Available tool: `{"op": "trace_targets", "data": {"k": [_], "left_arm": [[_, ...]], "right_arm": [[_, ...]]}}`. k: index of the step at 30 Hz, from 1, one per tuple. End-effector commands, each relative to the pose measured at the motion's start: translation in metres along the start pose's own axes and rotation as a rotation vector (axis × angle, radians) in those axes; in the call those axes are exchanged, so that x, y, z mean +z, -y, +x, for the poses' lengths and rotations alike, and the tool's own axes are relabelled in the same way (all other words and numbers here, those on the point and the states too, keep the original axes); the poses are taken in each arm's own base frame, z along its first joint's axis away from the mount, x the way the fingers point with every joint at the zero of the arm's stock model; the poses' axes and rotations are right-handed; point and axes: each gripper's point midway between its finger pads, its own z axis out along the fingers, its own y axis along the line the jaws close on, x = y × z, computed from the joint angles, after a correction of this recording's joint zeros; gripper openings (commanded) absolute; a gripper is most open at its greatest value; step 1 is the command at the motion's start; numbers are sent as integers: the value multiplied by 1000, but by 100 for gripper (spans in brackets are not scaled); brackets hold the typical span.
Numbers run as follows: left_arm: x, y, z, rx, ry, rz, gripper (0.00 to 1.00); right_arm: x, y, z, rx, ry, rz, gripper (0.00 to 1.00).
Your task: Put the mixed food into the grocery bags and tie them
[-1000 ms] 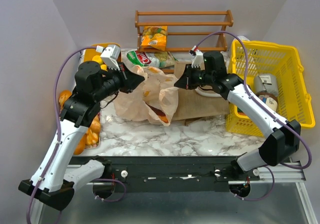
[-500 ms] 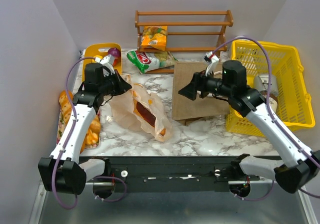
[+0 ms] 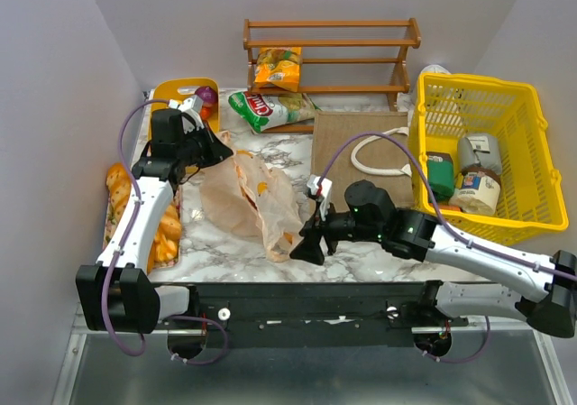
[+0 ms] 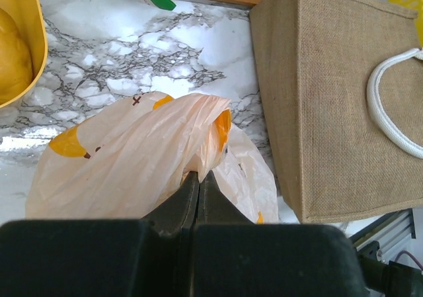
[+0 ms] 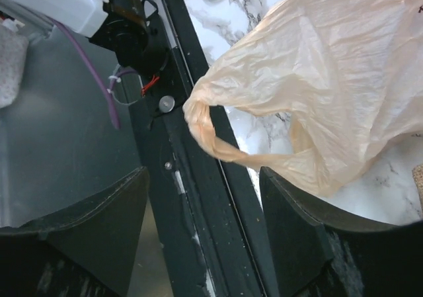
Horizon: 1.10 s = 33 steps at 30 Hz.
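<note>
The plastic bag (image 3: 245, 196) lies on the marble table (image 3: 379, 243); its long axis runs on a diagonal, from the far left down toward the near edge, and its loop handle (image 5: 215, 141) points to the near edge. The left gripper (image 3: 215, 149) is at the far-left end of the bag; its fingers are pressed together with a fold of the thin plastic pinched between them. The right gripper (image 3: 304, 246) hangs at the near end, fingers wide apart; the loop lies just in front of them, not gripped. The jute tote (image 3: 347, 148) lies flat just beside the bag, on its right.
</note>
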Motion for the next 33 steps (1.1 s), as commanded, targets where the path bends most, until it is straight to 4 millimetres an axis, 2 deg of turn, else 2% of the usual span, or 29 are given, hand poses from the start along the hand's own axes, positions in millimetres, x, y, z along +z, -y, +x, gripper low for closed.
{"op": "trace_targets", "data": {"k": [1, 2, 4, 5, 8, 13, 15, 16, 18, 19, 20, 21, 22, 23, 24, 25, 26, 28, 30, 32, 33], "left_arm": [[-3, 8, -12, 39, 27, 43, 0], [-3, 8, -12, 36, 26, 42, 0], [-3, 7, -13, 37, 29, 41, 0], [-2, 7, -13, 37, 26, 41, 0], [-3, 7, -14, 36, 28, 43, 0], [-4, 7, -13, 37, 24, 39, 0], [-3, 6, -13, 38, 23, 39, 0], [-3, 6, -13, 39, 23, 39, 0], [-4, 6, -15, 42, 28, 36, 0], [-5, 5, -15, 46, 28, 29, 0], [-6, 4, -18, 53, 34, 22, 0], [-8, 2, -22, 56, 46, 5, 0], [-10, 0, -23, 66, 45, -11, 0], [-14, 4, -32, 82, 68, -13, 0], [-17, 1, -36, 86, 82, -37, 0], [-20, 2, -40, 97, 94, -44, 0], [-25, 4, -48, 107, 118, -49, 0], [-29, 3, -54, 114, 140, -68, 0], [-32, 2, -58, 119, 157, -79, 0], [-31, -1, -60, 117, 163, -86, 0], [-31, -1, -60, 117, 161, -87, 0]], "right_arm": [[23, 2, -4, -103, 32, 13, 73], [30, -5, -1, -126, 23, -4, 73], [45, -3, 11, -167, -17, 1, 67], [51, -7, 13, -190, -18, -7, 67], [68, -2, 21, -237, -56, 10, 67], [85, 9, 25, -292, -70, 53, 75], [92, 15, 29, -304, -81, 75, 75], [94, 19, 31, -303, -84, 95, 68], [96, 29, 26, -300, -83, 157, 45], [93, 30, 23, -300, -86, 172, 6], [86, 32, 23, -297, -108, 196, 1], [77, 33, 1, -306, -64, 241, 1], [61, 27, -22, -313, -9, 257, 1], [45, 23, -35, -314, 7, 275, 1], [30, 26, -56, -358, 50, 323, 1], [12, 16, -88, -369, 129, 336, 1], [-13, 8, -111, -378, 209, 348, 1], [-39, 5, -143, -385, 303, 398, 1], [-49, 15, -155, -371, 333, 460, 1], [-47, 29, -155, -352, 320, 511, 1], [-39, 39, -150, -328, 295, 539, 1]]}}
